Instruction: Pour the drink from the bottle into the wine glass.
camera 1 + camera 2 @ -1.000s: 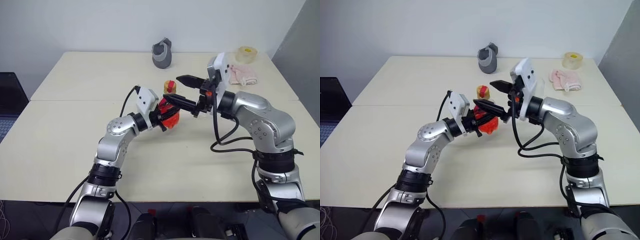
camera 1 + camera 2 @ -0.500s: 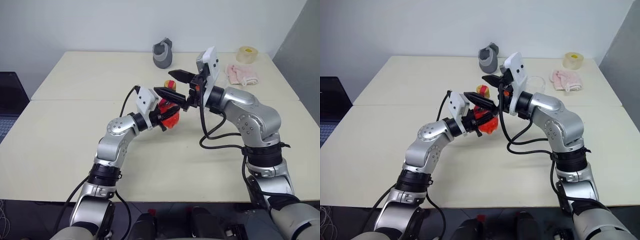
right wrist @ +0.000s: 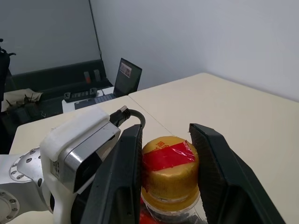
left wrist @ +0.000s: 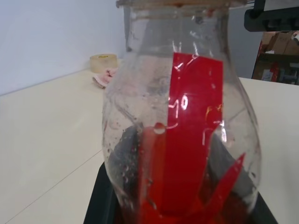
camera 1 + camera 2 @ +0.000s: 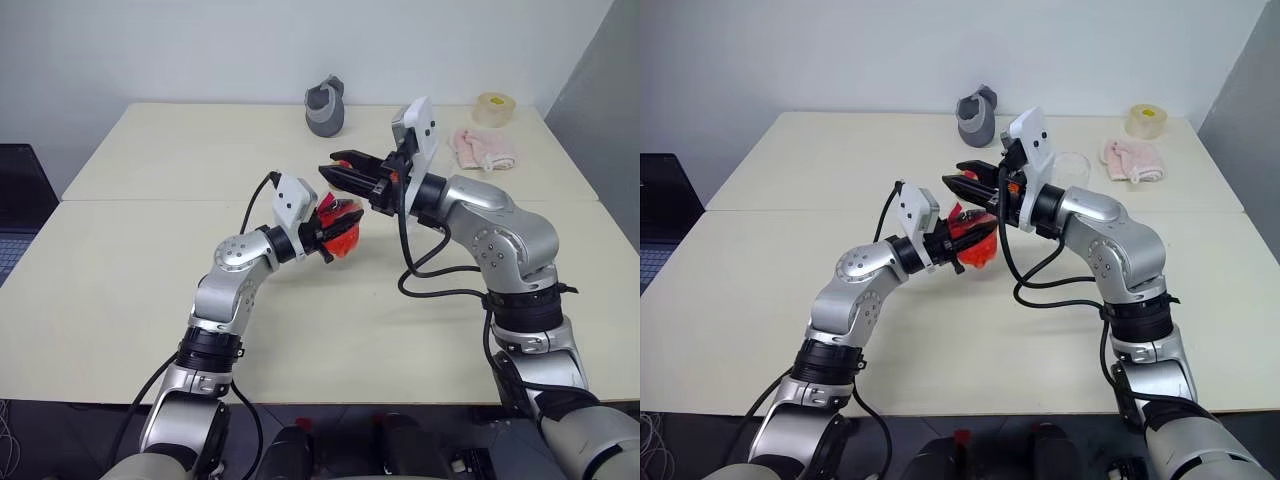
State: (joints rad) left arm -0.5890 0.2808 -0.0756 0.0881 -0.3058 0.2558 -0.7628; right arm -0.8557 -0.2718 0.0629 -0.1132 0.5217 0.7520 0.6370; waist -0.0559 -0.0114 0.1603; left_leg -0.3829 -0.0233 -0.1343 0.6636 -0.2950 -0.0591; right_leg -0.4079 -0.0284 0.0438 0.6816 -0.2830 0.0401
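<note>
Right now we hold the bottle (image 5: 338, 228) near the centre of the frame, above the pale, matte bench (image 5: 120, 290). Our left fingers (image 5: 330, 232) are clamped shut around its rounded clear plastic body, and the left wrist view shows that body up close, beaded with droplets, with the glossy red label band (image 4: 195, 135) running down it and the drink (image 4: 187, 205), bright red and translucent, pooled low inside. Our right fingers (image 3: 212, 177) sit one on each side of the yellow cap (image 3: 170, 165), pressed against it; the cap is a short, smooth cylinder with a strip of red across its top. In the head views the right gripper (image 5: 342, 175) reaches in from the right, just above the left one.

Toward the upper right of the frame, behind our right wrist, the clear rim of the wine glass (image 5: 1072, 161) peeks out. Farther back lie a grey curved object (image 5: 324, 105), a crumpled pink cloth (image 5: 482, 148) and a roll of tape (image 5: 491, 108).
</note>
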